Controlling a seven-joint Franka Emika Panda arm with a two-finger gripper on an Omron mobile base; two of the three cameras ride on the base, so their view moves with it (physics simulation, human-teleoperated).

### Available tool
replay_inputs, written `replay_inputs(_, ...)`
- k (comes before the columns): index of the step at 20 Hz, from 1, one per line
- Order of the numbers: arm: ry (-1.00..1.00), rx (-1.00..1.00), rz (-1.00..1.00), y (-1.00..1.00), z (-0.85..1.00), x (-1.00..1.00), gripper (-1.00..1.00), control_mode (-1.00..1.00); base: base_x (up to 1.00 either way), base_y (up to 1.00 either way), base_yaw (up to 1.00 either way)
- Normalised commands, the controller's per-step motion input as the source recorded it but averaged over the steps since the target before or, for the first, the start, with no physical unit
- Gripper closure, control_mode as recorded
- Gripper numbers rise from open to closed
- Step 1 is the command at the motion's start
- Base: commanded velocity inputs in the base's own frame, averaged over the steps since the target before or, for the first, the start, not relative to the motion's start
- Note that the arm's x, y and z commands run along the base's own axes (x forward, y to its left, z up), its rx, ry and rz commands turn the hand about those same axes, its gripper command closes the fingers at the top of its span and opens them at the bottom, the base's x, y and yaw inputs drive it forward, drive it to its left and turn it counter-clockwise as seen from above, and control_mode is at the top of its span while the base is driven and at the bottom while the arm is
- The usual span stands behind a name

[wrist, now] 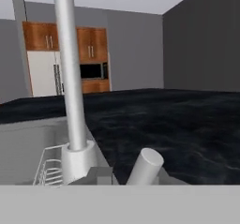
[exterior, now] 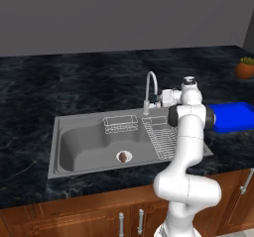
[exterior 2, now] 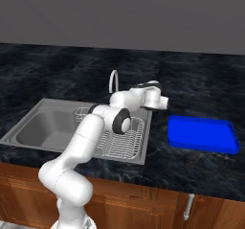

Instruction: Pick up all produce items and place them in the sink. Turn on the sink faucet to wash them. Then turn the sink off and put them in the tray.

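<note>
In the wide rectangular grey steel sink (exterior: 79,147), a small dull-brown roundish produce lump (exterior: 122,156) sits right on the round drain hole, in the front half of the basin, with a small wire basket (exterior: 120,124) behind it against the back wall and a silver wire rack (exterior: 159,138) laid over the sink's right end. Behind the sink's back rim, between basket and rack, rises the slim silver gooseneck faucet (exterior: 151,88), its spout arching toward the basin. The white arm's 2-finger gripper (exterior: 160,100) is up at the faucet's base, just right of the stem and touching or nearly touching it there; the hand view shows the vertical stem close in front with the short cylindrical side lever (wrist: 146,167) jutting toward the camera. The claw's fingers are apart; whether it pinches the lever cannot be told. The lump lies well apart from the claw, down in the basin and forward-left of it. A flat bright-blue rectangular tray (exterior 2: 203,134) rests on the black marbled counter (exterior: 30,87) right of the sink.
</note>
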Motion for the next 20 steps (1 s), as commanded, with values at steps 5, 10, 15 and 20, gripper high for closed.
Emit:
replay_inputs(5, -0.02, -0.16, 0.09, 0.65, 0.36, 0.04, 1.0, -1.0, 0.0, 0.0, 0.0)
replay_inputs(10, -0.03, -0.14, 0.09, 0.32, 0.1, 0.01, -1.0, -1.0, 0.0, 0.0, 0.0)
replay_inputs(15, 0.0, -0.1, 0.05, 0.03, 0.02, 0.01, -1.0, -1.0, 0.0, 0.0, 0.0)
replay_inputs(20, 0.0, -0.05, 0.04, -0.25, 0.09, 0.0, -1.0, -1.0, 0.0, 0.0, 0.0)
